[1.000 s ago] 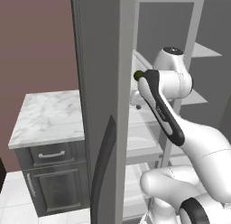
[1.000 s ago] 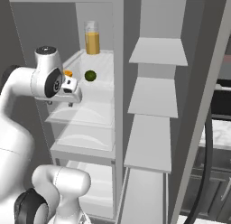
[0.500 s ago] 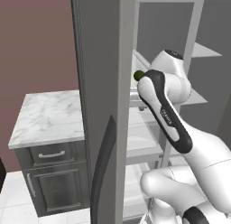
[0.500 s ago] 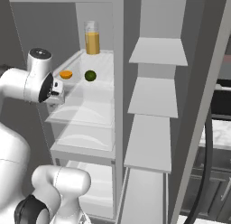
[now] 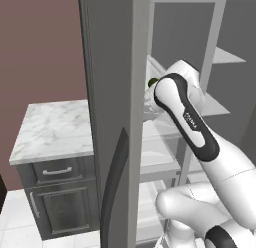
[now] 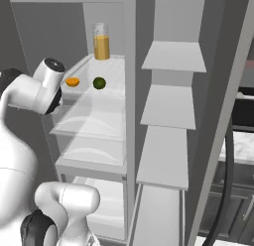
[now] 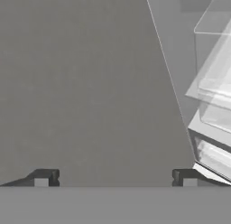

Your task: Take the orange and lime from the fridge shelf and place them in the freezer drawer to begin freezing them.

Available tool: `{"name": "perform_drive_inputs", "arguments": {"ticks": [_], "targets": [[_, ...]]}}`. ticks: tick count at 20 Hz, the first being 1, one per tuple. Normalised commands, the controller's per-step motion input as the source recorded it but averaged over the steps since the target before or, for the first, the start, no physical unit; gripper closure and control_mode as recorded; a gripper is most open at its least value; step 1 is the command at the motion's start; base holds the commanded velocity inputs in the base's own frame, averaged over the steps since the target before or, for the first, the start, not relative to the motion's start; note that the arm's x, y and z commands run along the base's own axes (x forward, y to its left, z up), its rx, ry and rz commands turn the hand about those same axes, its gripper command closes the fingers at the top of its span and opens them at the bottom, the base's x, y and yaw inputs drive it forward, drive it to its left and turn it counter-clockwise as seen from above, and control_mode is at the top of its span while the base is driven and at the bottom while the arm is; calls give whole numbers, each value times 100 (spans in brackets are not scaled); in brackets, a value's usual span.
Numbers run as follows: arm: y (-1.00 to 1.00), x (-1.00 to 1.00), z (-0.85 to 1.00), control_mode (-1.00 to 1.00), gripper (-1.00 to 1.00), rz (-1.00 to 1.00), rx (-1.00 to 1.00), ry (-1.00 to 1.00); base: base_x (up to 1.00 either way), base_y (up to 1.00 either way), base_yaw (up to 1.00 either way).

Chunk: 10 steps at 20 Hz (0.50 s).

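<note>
Left base view: the arm reaches past the fridge door's edge [image 5: 135,117] with hardly any room beside it, and the lime [image 5: 151,82] just peeks out behind the wrist.

Right base view: the orange [image 6: 72,82] and lime [image 6: 99,83] sit side by side, a bit apart, on the fridge shelf [image 6: 106,93], juice glass [image 6: 101,40] well behind them. The wrist hangs at the shelf's left front corner, so I'd guess a sloppy swing could clip the clear edge or roll the fruit.

Hand view: gripper [image 7: 115,179] tips spread wide with nothing between them, facing the plain grey inside of the fridge door, clear shelf edges [image 7: 212,101] off to the right. The fruit isn't lined up.
</note>
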Motion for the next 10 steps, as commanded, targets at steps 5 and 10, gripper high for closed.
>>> {"name": "perform_drive_inputs", "arguments": {"ticks": [5,10], "targets": [[83,0,0,-100,-100,9,8,0,0,0,0],[74,0,0,-100,-100,4,5,0,0,0,0]]}}
